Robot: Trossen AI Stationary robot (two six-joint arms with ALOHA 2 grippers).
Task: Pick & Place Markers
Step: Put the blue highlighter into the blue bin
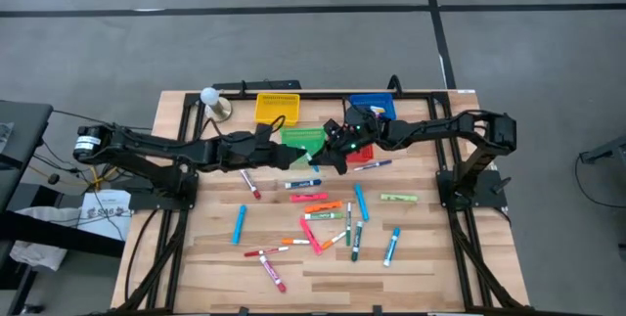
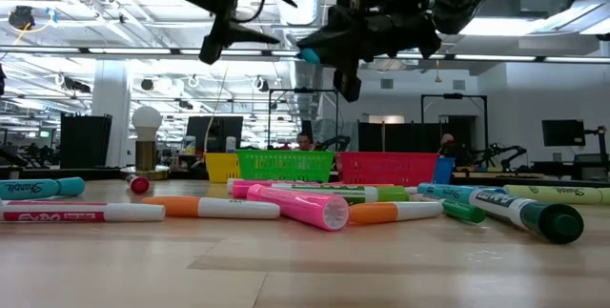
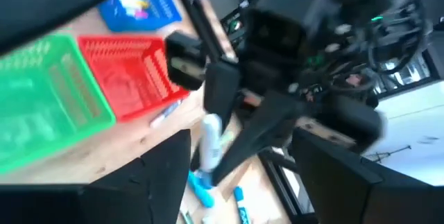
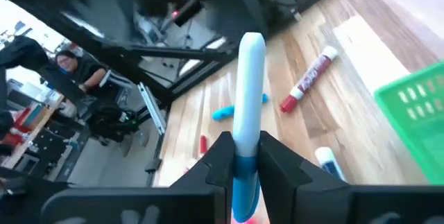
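Slim white-and-blue marker between right hand fingers

Left arm: stretched from 9 o'clock toward table centre.
Left gripper: raised off the table, fingers spread wide, holding nothing.
Right arm: reaching in from 3 o'clock, elbow bent.
Right gripper: raised, fingers clamped on a white-and-blue marker (nearly tip to tip with the left).

Two matte black, jointed arms cross the high view's middle, each on a black base at a worktop side. Small green lights glow near the right gripper. Black cables trail at lower left.
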